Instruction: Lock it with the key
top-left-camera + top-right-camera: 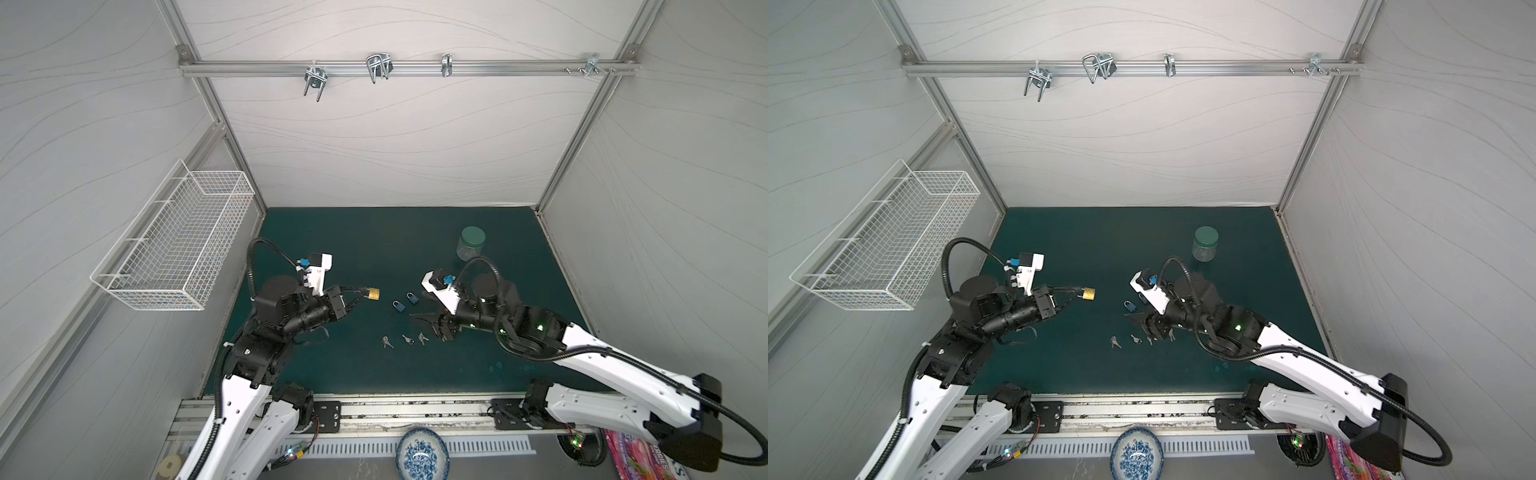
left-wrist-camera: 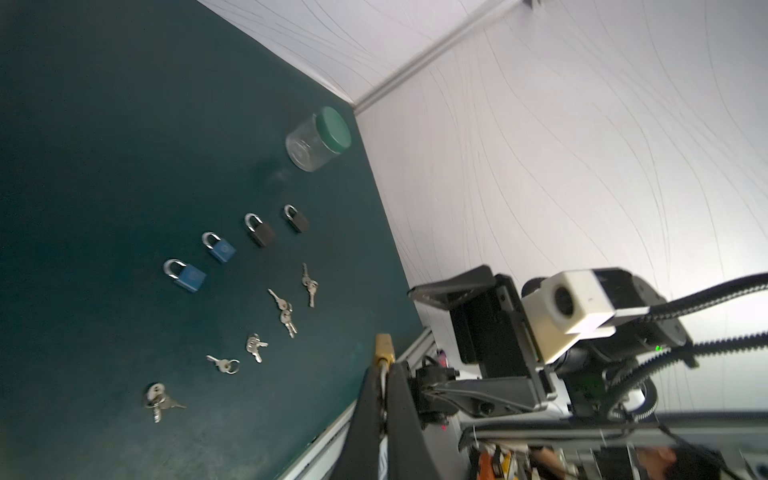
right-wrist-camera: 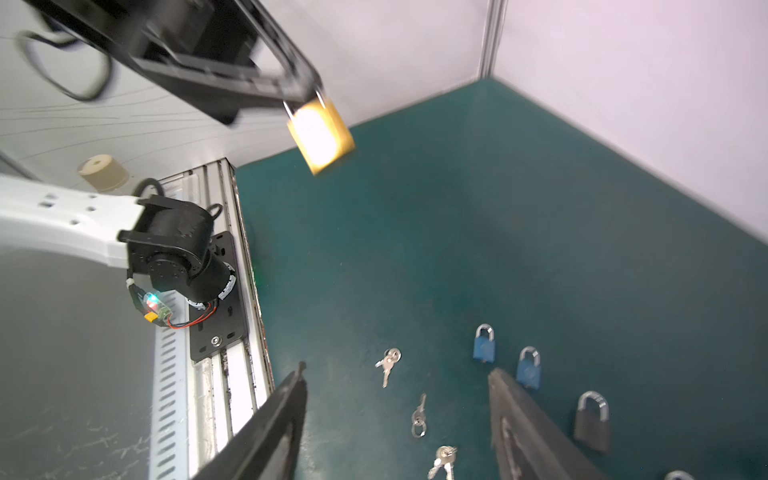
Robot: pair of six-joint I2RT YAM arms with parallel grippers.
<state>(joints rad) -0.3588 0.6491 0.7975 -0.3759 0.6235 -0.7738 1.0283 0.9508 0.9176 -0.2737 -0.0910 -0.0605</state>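
The brass padlock (image 1: pixel 374 294) is clamped by its shackle in the left gripper (image 1: pixel 360 293) and is held clear of the mat (image 1: pixel 353 249), over its left half. The right gripper (image 3: pixel 398 370) is spread wide and empty, hung just above the key sets (image 3: pixel 388 365) that lie in a row towards the mat's front edge, near the middle. Blue padlocks (image 1: pixel 399 306) and dark padlocks (image 2: pixel 261 232) lie just behind that row.

The step in hand is judged to be the fetching of a key: the lock is presented, but no key is gripped yet. For the next move, one key set must be pinched by its bow so that the blade is left free, then lifted and lined up with the keyway on the padlock's underside. Which set fits the brass lock cannot be told, nor whether the shackle is pressed home.

No brand can be read on any padlock or key. On a pink packet (image 1: pixel 648 457) beyond the mat's front right corner, only cut-off letters, seemingly "ERIES", can be made out.
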